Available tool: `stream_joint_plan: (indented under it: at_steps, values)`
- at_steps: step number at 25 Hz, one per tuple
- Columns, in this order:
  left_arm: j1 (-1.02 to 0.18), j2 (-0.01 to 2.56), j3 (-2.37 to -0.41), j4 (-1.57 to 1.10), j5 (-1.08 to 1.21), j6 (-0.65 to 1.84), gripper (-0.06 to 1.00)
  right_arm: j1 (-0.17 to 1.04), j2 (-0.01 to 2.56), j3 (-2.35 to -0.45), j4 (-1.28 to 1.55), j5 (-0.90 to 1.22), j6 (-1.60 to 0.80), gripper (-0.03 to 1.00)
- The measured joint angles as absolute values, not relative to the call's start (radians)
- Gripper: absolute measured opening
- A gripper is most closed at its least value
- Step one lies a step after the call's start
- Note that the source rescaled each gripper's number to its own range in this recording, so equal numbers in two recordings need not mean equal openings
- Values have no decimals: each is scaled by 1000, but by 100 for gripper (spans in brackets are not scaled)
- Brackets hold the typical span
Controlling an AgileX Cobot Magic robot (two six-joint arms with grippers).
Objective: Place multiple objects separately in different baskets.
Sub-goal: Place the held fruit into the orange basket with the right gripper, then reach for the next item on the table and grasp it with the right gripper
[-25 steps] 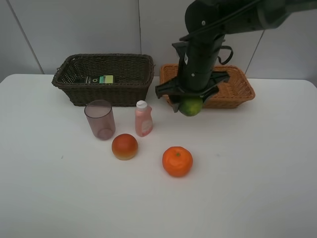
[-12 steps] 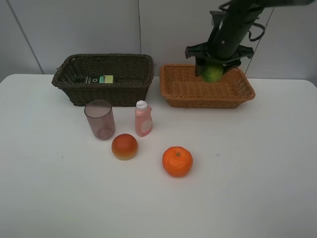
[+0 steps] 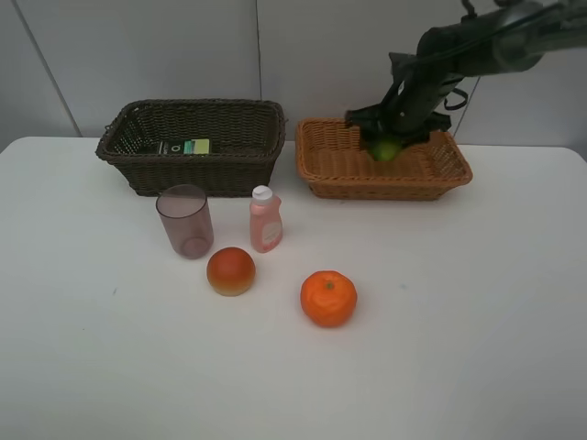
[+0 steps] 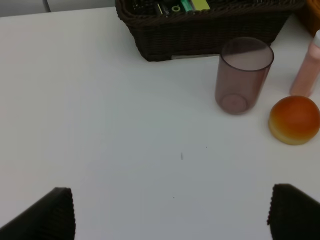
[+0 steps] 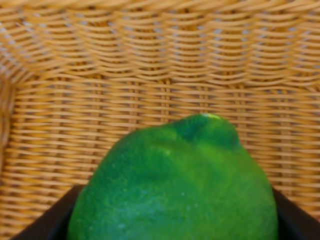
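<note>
My right gripper [image 3: 389, 139] is shut on the green round fruit [image 3: 385, 149] and holds it low inside the light orange-tan basket [image 3: 385, 189]. In the right wrist view the fruit [image 5: 175, 185] fills the space between the fingers, with the basket's weave [image 5: 150, 75] close behind. The mauve cup [image 3: 184, 220], pink bottle [image 3: 265, 220], red-orange fruit [image 3: 230, 271] and orange [image 3: 328, 298] stand on the white table. A dark item with a green and yellow label [image 3: 188, 147] lies in the dark brown basket [image 3: 193, 174]. My left gripper [image 4: 172, 215] is open and empty above bare table.
The left wrist view shows the cup [image 4: 243, 75], the red-orange fruit [image 4: 294, 120], the pink bottle [image 4: 306, 70] and the dark basket [image 4: 210, 35]. The two baskets stand side by side at the table's back edge, against a white wall.
My right gripper has carried the green fruit from in front of the light basket up over it, then lowered it inside. The other items have not moved.
</note>
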State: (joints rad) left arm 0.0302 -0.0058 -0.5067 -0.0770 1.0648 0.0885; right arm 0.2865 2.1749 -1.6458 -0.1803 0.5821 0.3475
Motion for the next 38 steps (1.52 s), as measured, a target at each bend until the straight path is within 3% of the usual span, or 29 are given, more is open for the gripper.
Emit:
stream_joint_plan:
  at_steps: [9,14,18,28,38]
  values:
    - [30,-6,-507,-77,1065,89,100,287,2242,-1646,-185,552,347,47]
    - [30,-6,-507,-77,1065,89,100,287,2237,-1647,-186,553,347,88]
    - [30,-6,-507,-77,1065,89,100,291,2187,-1647,-188,608,347,96]
    - [30,-6,-507,-77,1065,89,100,435,1985,-1622,-182,966,245,97]
    - [30,-6,-507,-77,1065,89,100,628,1828,-1365,-62,986,385,97]
